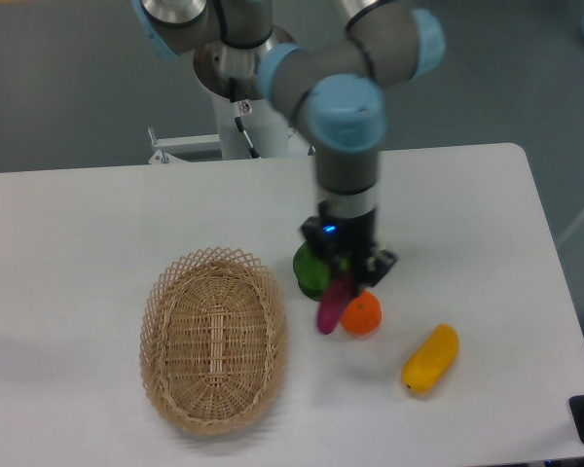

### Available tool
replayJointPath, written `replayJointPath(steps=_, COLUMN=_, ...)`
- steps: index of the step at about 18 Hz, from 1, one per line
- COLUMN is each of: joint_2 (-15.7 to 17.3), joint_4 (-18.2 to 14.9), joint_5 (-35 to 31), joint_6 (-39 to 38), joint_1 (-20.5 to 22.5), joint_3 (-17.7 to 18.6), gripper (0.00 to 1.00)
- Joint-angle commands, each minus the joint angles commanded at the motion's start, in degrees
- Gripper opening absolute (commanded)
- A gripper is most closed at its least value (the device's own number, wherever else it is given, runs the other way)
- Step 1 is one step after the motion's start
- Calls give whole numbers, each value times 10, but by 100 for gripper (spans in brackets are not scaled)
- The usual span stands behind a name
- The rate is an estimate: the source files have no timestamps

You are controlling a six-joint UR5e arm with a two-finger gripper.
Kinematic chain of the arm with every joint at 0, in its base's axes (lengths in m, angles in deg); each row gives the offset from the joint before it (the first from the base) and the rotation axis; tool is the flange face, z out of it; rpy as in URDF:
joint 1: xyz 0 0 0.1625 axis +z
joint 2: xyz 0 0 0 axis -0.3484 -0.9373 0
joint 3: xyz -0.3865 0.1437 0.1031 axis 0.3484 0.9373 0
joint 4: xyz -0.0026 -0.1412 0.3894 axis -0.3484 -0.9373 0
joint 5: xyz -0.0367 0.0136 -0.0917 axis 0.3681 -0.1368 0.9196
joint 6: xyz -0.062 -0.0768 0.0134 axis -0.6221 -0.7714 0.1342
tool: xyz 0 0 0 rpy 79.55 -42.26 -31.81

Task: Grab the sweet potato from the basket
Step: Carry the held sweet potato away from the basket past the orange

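The magenta sweet potato [330, 307] hangs nearly upright in my gripper [344, 283], which is shut on its upper end. It is held to the right of the wicker basket [214, 337], outside the rim, with its lower tip well clear of the table. The basket lies on the table at the lower left and holds nothing that I can see.
An orange round fruit [362, 313] lies right beside the sweet potato. A green round object [309, 272] sits behind the gripper, partly hidden. A yellow oblong fruit [430, 358] lies further right. The table's right edge [555, 263] is nearby.
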Motion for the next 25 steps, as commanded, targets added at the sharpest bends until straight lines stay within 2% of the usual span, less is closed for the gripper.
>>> replayJointPath(steps=3, joint_2=-1, joint_4=-5, joint_5=0, joint_6=43, joint_1=32, joint_3=-14, gripper=33)
replayJointPath(steps=6, joint_2=-1, joint_4=-13, joint_5=0, joint_6=68, joint_1=45, joint_3=-24, gripper=33)
replayJointPath(steps=25, joint_2=-1, joint_4=-13, joint_5=4, joint_6=67, joint_1=41, joint_3=-24, gripper=33)
